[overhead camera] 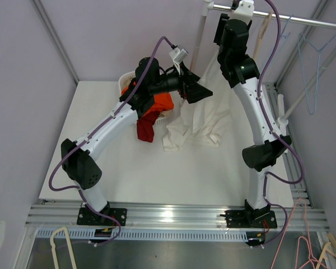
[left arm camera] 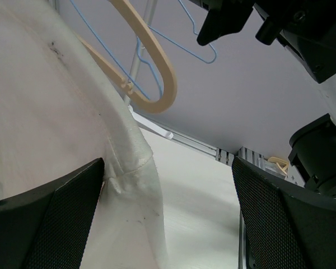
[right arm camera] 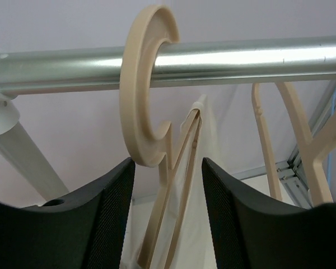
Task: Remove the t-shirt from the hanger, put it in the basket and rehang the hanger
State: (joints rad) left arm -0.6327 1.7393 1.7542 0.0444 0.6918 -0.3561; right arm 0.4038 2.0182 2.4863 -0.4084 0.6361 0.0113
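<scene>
The white t-shirt (overhead camera: 199, 120) hangs from up by the rail, and its lower part is heaped on the table. It fills the left of the left wrist view (left arm camera: 45, 112). My left gripper (overhead camera: 199, 92) (left arm camera: 168, 218) is open at the shirt's side, with a hem fold just inside its left finger. The beige hanger (right arm camera: 143, 84) hooks over the metal rail (right arm camera: 241, 59). My right gripper (right arm camera: 168, 224) is raised to the rail and open. Its fingers straddle the hanger's neck, with gaps showing, and shirt fabric (right arm camera: 204, 224) hangs behind.
A second beige hanger (right arm camera: 291, 129) and blue wire hangers (overhead camera: 313, 73) hang further right on the rail (overhead camera: 302, 21). A red cloth (overhead camera: 154, 112) spills from a white basket (overhead camera: 125, 80) left of the shirt. Upright frame posts stand at the back and right.
</scene>
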